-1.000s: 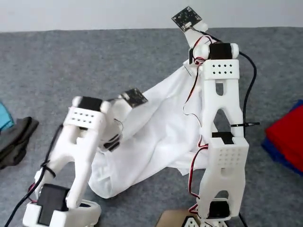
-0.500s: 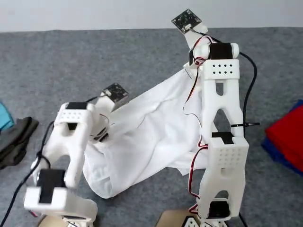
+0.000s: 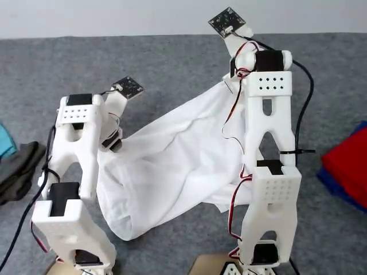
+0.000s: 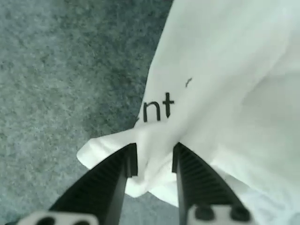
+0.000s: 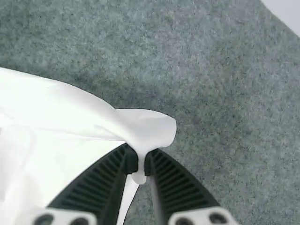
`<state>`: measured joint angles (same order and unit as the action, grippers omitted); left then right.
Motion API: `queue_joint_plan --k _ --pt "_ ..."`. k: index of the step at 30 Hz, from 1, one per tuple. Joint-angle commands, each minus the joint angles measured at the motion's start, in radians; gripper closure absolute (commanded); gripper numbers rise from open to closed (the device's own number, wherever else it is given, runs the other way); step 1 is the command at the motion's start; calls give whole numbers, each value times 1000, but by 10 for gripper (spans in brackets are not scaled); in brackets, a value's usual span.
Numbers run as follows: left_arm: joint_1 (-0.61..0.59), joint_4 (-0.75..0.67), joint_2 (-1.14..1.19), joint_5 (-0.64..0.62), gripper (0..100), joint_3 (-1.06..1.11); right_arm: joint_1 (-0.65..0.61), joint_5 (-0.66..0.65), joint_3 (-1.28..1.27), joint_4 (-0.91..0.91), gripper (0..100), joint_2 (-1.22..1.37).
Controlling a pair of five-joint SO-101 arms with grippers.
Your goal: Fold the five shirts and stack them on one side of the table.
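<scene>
A white shirt point(image 3: 172, 172) hangs stretched between the two arms above the grey carpet. My left gripper point(image 4: 153, 157) is part open around one bunched edge of the white shirt point(image 4: 225, 84), which carries dark letters. In the high view that left gripper point(image 3: 113, 140) sits at the shirt's left end. My right gripper point(image 5: 141, 161) is shut on a corner of the white shirt point(image 5: 56, 122), held at the far right end near the right gripper point(image 3: 229, 80). The shirt's lower part sags onto the carpet.
Folded red and blue shirts point(image 3: 347, 169) lie stacked at the right edge. A dark grey garment point(image 3: 17, 169) and a bit of teal cloth point(image 3: 4, 140) lie at the left edge. Grey carpet point(image 3: 69, 63) lies bare at the back.
The left arm has swung left and back, pulling its end of the white shirt outward so the cloth is spread wider. The right arm has stayed in place.
</scene>
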<state>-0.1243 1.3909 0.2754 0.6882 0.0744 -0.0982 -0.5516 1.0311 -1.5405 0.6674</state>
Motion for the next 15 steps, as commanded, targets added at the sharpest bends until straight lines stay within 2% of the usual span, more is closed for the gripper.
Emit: queue_joint_plan --k 1,12,15 --pt "3 81 -11 35 866 -53 -7 11 51 -4 989 -13" --pt "83 354 -12 58 866 -314 -8 11 51 -7 989 -13" --pt "123 365 -32 46 866 -331 -8 11 51 -7 989 -16"
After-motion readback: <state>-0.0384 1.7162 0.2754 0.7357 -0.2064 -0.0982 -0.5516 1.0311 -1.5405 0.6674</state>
